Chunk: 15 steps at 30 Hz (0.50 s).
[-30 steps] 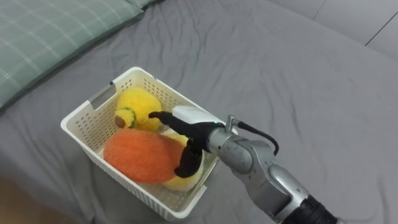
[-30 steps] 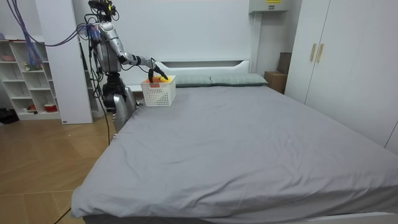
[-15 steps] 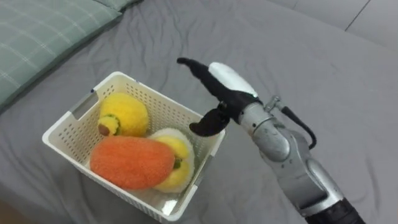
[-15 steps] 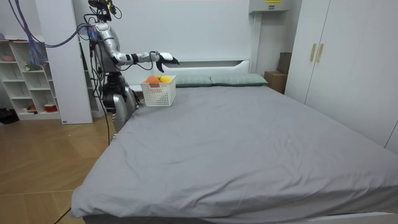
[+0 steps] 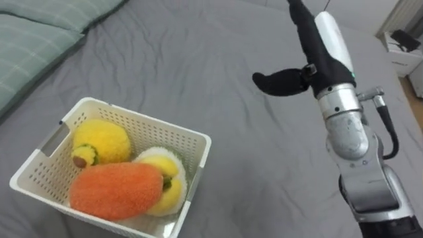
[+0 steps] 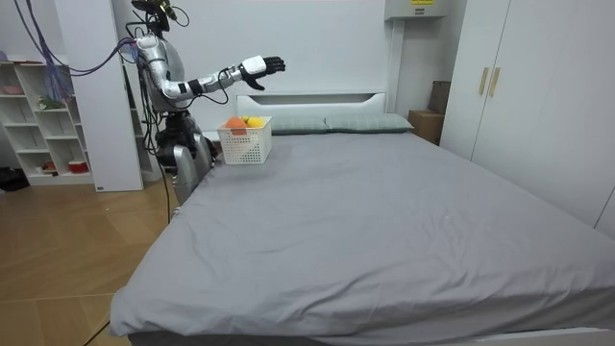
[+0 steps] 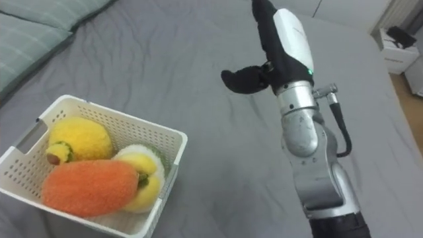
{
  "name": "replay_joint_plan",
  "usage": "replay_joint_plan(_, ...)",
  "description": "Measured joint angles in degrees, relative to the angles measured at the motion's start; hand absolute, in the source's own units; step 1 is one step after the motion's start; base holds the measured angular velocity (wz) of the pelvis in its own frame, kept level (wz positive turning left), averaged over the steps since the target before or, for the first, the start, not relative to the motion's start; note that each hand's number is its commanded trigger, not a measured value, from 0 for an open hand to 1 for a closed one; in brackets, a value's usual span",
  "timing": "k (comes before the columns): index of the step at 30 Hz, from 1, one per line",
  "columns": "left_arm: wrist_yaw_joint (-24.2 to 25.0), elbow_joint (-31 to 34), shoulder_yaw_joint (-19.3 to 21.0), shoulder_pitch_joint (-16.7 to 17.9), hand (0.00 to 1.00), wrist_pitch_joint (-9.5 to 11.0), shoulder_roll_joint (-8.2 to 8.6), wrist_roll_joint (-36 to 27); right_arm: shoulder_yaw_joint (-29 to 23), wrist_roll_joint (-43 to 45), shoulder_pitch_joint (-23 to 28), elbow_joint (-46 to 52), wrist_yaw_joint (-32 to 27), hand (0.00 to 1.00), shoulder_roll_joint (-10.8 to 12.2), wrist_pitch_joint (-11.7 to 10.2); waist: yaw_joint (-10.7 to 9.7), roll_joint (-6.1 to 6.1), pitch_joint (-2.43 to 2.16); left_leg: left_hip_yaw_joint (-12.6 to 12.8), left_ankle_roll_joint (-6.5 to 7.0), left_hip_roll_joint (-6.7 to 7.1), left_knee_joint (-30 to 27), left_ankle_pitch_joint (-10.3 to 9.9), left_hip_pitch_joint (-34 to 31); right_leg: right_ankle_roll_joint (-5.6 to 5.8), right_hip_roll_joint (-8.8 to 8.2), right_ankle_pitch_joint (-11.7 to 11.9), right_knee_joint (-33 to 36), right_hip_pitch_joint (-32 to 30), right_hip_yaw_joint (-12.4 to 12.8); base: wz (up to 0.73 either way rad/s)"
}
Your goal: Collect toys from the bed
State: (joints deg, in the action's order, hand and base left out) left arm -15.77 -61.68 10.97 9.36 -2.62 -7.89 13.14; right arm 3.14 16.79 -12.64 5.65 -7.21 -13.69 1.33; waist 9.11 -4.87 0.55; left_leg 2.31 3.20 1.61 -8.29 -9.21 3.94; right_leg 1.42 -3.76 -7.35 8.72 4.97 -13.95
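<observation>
Right hand [image 5: 328, 45] held high, fingers straight, beyond the basket [image 5: 147, 118].

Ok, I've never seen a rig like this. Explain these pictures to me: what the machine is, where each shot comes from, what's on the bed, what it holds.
This is a humanoid robot on two legs, standing beside a bed, near its pillows. Two pictures come from cameras in its head, looking down. The third comes from a camera across the room.

On the grey sheet stands a white basket holding three toys: an orange plush toy, a yellow plush toy and a white-and-yellow plush toy. A green checked pillow lies nearby.

The robot's right hand is up above the bed, fingers straight, holding nothing.
</observation>
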Motion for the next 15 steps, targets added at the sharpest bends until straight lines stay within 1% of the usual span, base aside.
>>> replay_joint_plan(1,-0.14,-0.08,0.07,0.58,0.0,0.22,0.02,0.09,-1.67,-1.42,0.66,0.0,-0.87,0.0,-0.01,-0.52,-0.93,0.07,-0.03,0.16,0.0,-0.02,-0.04,0.0,-0.02,0.0,-0.01,0.0,-0.01,-0.05,0.07,-0.03)
replay_joint_plan(3,-0.16,-0.15,0.33,1.96,0.0,0.2,0.16,0.28,-4.43,-1.77,2.28,0.01,-2.49,0.0,-0.01,-1.26,-1.38,0.53,-0.34,0.61,0.02,-0.07,0.01,-0.04,0.02,0.0,0.03,0.0,-0.01,-0.14,0.62,-0.09)
replay_joint_plan(4,-0.17,-0.19,0.32,2.86,0.0,0.18,0.26,0.2,-5.92,-2.64,3.51,-0.02,-3.87,0.0,-0.01,-1.3,-1.91,1.02,-0.51,0.88,0.05,-0.1,0.09,-0.07,0.35,0.04,0.08,0.03,-0.01,-0.1,1.02,-0.11)
replay_joint_plan(5,-0.24,-0.2,0.27,3.52,0.0,0.16,0.31,0.16,-7.11,-3.74,4.94,-0.02,-5.22,0.0,-0.01,-1.37,-2.65,1.25,-0.66,0.91,0.06,-0.09,0.17,-0.06,0.66,0.06,0.08,0.05,0.01,0.03,1.05,-0.08)
replay_joint_plan(6,-0.34,-0.22,0.25,3.81,0.0,0.16,0.31,0.16,-7.51,-4.16,5.7,-0.02,-5.95,0.0,-0.01,-1.37,-2.93,1.43,-0.71,0.96,0.06,-0.09,0.2,-0.06,0.67,0.06,0.08,0.05,0.01,0.03,1.09,-0.05)
replay_joint_plan(8,-0.99,-0.22,0.25,4.27,0.0,0.17,0.44,0.16,-8.92,-4.94,7.94,-0.54,-7.6,0.0,-0.01,-1.43,-4.26,2.33,-0.61,1.38,0.05,-0.15,0.57,-0.06,0.63,0.06,0.13,0.05,0.07,-0.07,1.43,-0.09)
replay_joint_plan(9,-1.19,-0.22,0.28,4.27,0.0,0.17,0.49,0.16,-9.3,-4.98,8.33,-0.95,-7.96,0.0,0.0,-1.44,-4.49,2.51,-0.67,1.7,0.04,-0.21,0.58,-0.07,0.64,0.06,0.16,0.05,0.1,-0.21,1.56,-0.18)
replay_joint_plan(10,-1.24,-0.2,0.33,4.12,0.0,0.2,0.52,0.06,-10.3,-5.35,9.3,-1.57,-8.48,0.0,0.01,-1.46,-4.94,2.75,-0.84,2.35,0.0,-0.37,0.63,-0.1,0.69,0.02,0.3,0.07,0.12,-0.4,2.29,-0.16)
replay_joint_plan(11,-1.21,-0.09,0.58,4.09,0.0,0.27,0.54,0.07,-11.31,-5.53,9.9,-2.68,-8.76,0.0,0.01,-1.5,-5.71,2.78,-0.86,2.48,-0.02,-0.44,0.67,-0.11,0.71,0.0,0.39,0.08,0.15,-0.45,2.51,-0.15)
replay_joint_plan(12,-1.17,0.0,0.82,4.05,0.0,0.3,0.6,0.06,-11.87,-6.02,10.17,-3.16,-8.96,0.0,0.01,-1.5,-5.94,2.8,-0.86,2.66,-0.05,-0.49,0.67,-0.13,0.71,-0.03,0.45,0.1,0.15,-0.54,2.68,-0.17)
replay_joint_plan(13,-1.06,0.88,1.03,4.17,0.0,0.29,0.79,0.07,-13.1,-7.04,11.1,-3.29,-9.48,0.0,0.01,-1.5,-6.01,2.76,-0.87,3.39,-0.1,-0.68,0.61,-0.15,0.62,-0.16,0.61,0.18,0.22,-1.03,2.99,-0.24)
replay_joint_plan(15,-1.04,1.89,1.32,4.21,0.0,0.3,0.84,-0.12,-14.2,-8.12,12.2,-3.32,-11.0,0.0,0.02,-1.5,-6.92,2.57,-0.76,3.91,-0.17,-0.86,0.61,-0.16,0.58,-0.28,0.75,0.27,0.22,-1.32,3.28,-0.17)
